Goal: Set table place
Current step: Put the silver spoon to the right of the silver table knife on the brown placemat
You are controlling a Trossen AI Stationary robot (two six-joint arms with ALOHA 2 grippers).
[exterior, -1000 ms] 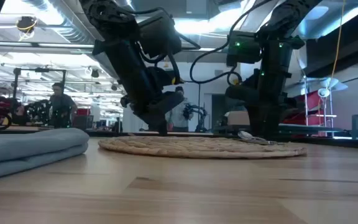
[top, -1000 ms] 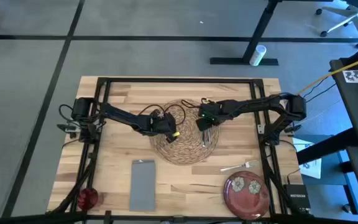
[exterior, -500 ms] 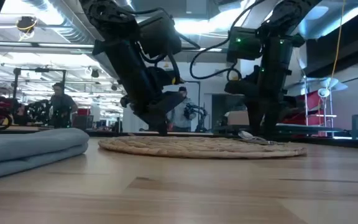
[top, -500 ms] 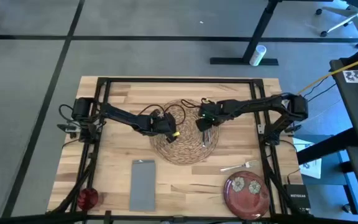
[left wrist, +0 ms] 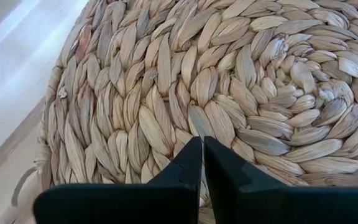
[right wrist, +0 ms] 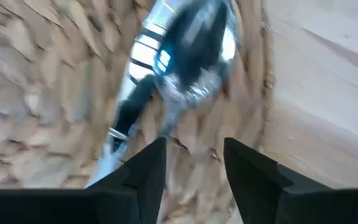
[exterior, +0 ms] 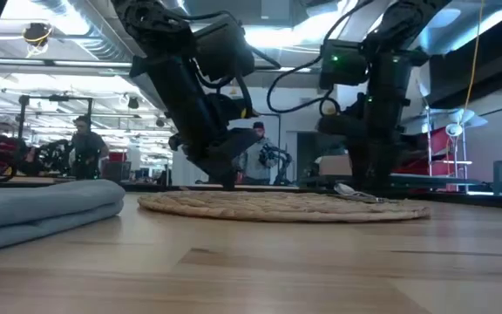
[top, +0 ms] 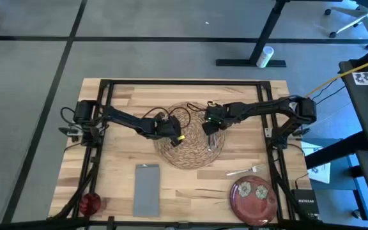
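Right arm shifts slightly above mat

Low view: right gripper [exterior: 369,179] rose a touch then settled back over the straw mat's [exterior: 281,207] right part; a person [exterior: 258,161] behind the mat edged right.

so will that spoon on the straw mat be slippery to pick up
Probably. The spoon looks like polished metal, so the open right gripper may slip on it. It lies flat on the bumpy woven mat, so getting fingers under it could be awkward. It looks rigid.
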